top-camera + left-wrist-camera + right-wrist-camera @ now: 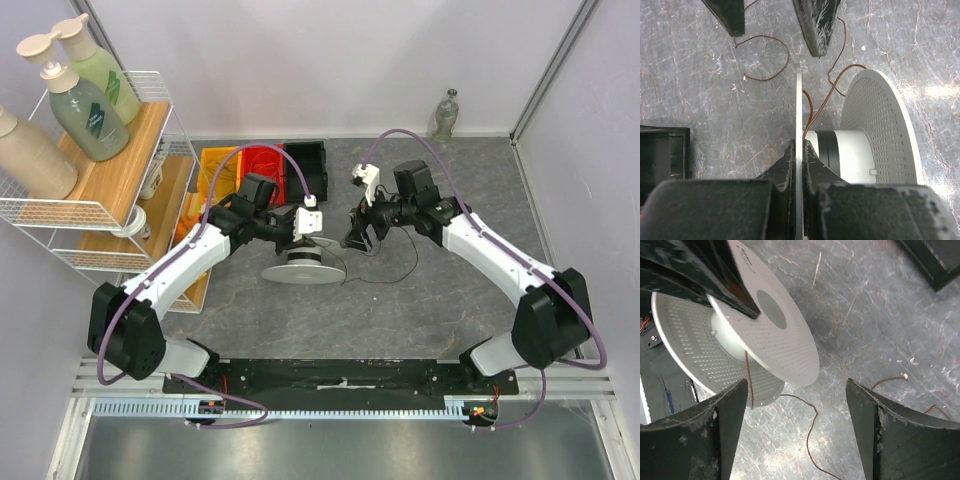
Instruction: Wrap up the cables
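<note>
A: Left first. What's your left claw doing?
B: My left claw (799,147) is pinched tight on the thin rim of the white perforated plastic spool (880,125). The spool is tilted, and I can't tell whether it touches the table.
A: Cable?
B: The thin dark thread-like cable (771,75) comes off the spool's core and lies in loose loops on the grey marbled table (440,310), between my claws and trailing right.
A: Handling?
B: My guess is near weightless, limp, quick to kink and snag, and slippery in the pads. I'd pinch the slack close to the spool, not the far end.
A: Right claw?
B: My right claw (795,382) gapes wide with nothing in it, just beside the spool and above the slack.
A: Surface, room?
B: It's flat and hard, so the cable lies flush and will probably be awkward to get under. A white wire rack (60,215) with pump bottles (85,115) is far left. A row of orange, red and black plastic bins (265,158) sits behind the spool, and a small clear bottle (446,115) is at the back wall.
</note>
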Controlling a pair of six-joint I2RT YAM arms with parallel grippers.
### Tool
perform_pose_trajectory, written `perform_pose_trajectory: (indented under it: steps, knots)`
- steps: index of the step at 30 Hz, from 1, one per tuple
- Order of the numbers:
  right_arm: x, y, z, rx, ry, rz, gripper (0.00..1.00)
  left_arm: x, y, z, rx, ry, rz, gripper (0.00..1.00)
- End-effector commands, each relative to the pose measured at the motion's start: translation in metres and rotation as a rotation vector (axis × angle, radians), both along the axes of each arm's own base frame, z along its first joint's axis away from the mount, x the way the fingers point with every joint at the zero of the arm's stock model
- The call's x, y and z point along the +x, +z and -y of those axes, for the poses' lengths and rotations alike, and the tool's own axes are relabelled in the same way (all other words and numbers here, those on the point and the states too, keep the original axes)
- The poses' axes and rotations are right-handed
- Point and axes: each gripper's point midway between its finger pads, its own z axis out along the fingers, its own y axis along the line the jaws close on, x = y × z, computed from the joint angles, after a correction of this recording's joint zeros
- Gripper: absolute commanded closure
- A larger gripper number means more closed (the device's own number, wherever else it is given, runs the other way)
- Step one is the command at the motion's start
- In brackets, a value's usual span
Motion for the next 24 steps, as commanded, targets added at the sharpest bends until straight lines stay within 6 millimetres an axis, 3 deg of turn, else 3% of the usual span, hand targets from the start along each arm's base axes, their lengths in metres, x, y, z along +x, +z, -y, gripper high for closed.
perform_pose_trajectory:
  steps: [1, 5, 11, 19, 24]
  knots:
    - [-0.002, 0.044, -0.009, 0.091, 0.066, 0.186, 0.12, -0.002, 0.018, 0.010, -0.052, -0.064, 0.035, 0.98]
    - [-0.012, 0.056, -0.025, 0.131, 0.143, 0.209, 0.12, 0.000, 0.021, 0.011, -0.059, -0.060, 0.029, 0.98]
    - [-0.020, 0.035, -0.041, 0.099, 0.219, 0.209, 0.25, -0.001, 0.027, 0.015, -0.081, -0.069, 0.018, 0.98]
    - [-0.014, 0.016, -0.052, 0.079, 0.243, 0.244, 0.46, -0.009, 0.037, 0.018, -0.120, -0.094, 0.006, 0.98]
    - [-0.014, 0.009, -0.054, 0.065, 0.254, 0.258, 0.51, -0.007, 0.041, 0.019, -0.137, -0.077, -0.020, 0.98]
